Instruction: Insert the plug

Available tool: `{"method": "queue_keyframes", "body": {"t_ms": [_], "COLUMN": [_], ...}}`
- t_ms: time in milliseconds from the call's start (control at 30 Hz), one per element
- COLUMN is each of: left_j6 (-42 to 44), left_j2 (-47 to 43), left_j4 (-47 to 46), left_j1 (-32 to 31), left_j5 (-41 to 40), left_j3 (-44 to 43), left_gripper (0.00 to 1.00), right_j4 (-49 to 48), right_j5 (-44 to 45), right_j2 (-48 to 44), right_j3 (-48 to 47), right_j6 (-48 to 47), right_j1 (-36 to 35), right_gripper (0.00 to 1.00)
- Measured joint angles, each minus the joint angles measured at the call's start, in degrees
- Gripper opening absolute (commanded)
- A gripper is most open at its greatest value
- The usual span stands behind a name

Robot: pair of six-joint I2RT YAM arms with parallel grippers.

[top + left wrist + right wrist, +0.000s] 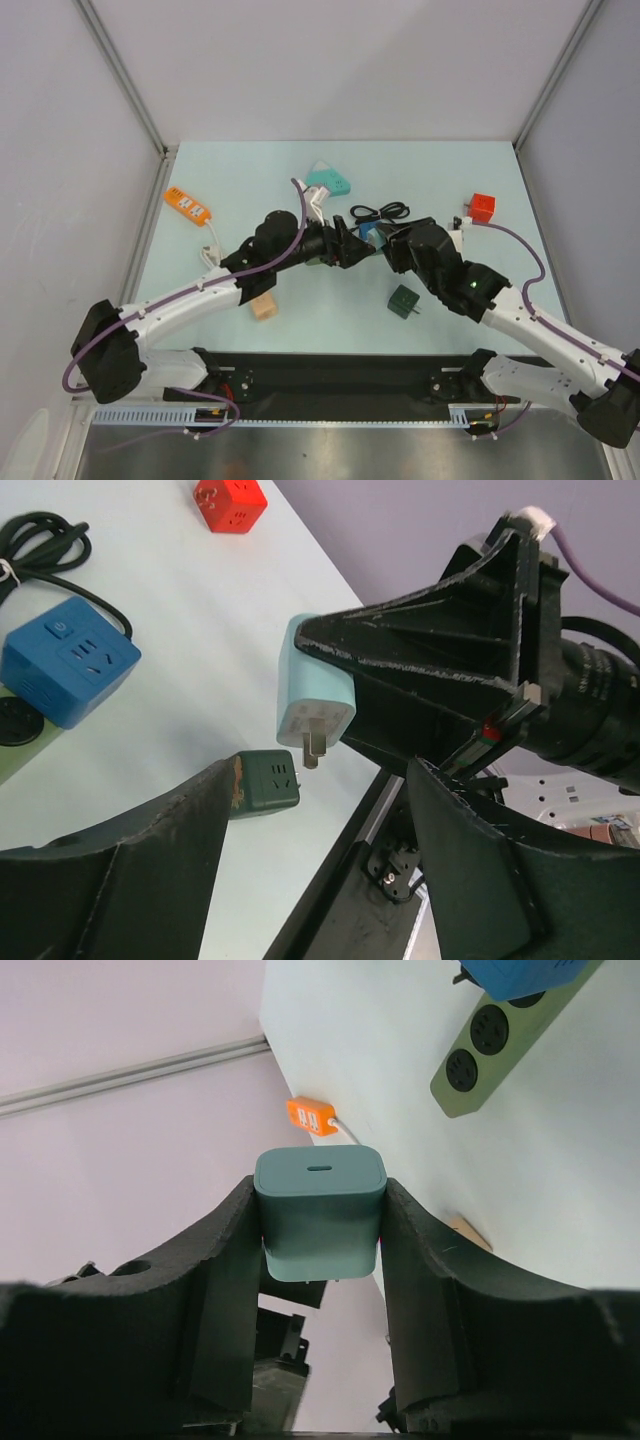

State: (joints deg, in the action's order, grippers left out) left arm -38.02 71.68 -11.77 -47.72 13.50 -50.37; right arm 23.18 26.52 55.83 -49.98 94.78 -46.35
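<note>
Two jaws of the right gripper [320,1260] are clamped on the flanks of the pale teal plug [320,1215], which hangs in the air at the centre of the right wrist view, while the left gripper [322,780] faces it with fingers apart and nothing between them. To do this well, I judge the prongs should be squared to the slots of the blue socket cube [70,670], at the left of the left wrist view, then pressed straight in, perhaps with the left arm steadying the cube. Both arms reach inward and meet nose to nose at the middle of the overhead view.
</note>
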Motion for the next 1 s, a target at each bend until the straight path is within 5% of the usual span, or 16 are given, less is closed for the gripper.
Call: {"method": "queue_keyframes", "body": {"t_ms": [533,700,800,900,933,1000], "left_j6": [-0.1,0.7,2.6,3.6,3.7,4.1], "left_j2": [4.1,4.1,4.1,4.1,4.0,3.3], "left_j4": [-1.9,-2.8,-2.2,-1.9,-2.0,-1.9], "left_j1": [-1.3,-1.4,-1.6,-1.6,-1.6,-1.6], "left_j5": [-1.8,-2.3,-2.3,-1.9,-1.7,-1.2], "left_j3": [-0.7,-0.7,-0.7,-0.6,-0.6,-0.6], "left_gripper": [0.59,0.17,0.0,0.0,0.0,0.0], "right_j4": [-2.7,-3.2,-3.0,-3.8,-4.3,-5.7], "right_j5": [-0.5,-0.5,-0.5,-0.9,-1.0,-1.6], "right_j2": [1.3,1.8,2.3,2.4,2.3,1.7], "right_j3": [0.0,-0.1,-0.2,-0.2,-0.2,-0.2], "right_j6": [1.2,1.1,0.5,-2.6,-4.4,-8.1], "right_j1": [-2.2,-2.6,-2.5,-2.5,-2.4,-2.3], "right_gripper": [0.0,0.0,0.0,0.27,0.48,0.64]}}
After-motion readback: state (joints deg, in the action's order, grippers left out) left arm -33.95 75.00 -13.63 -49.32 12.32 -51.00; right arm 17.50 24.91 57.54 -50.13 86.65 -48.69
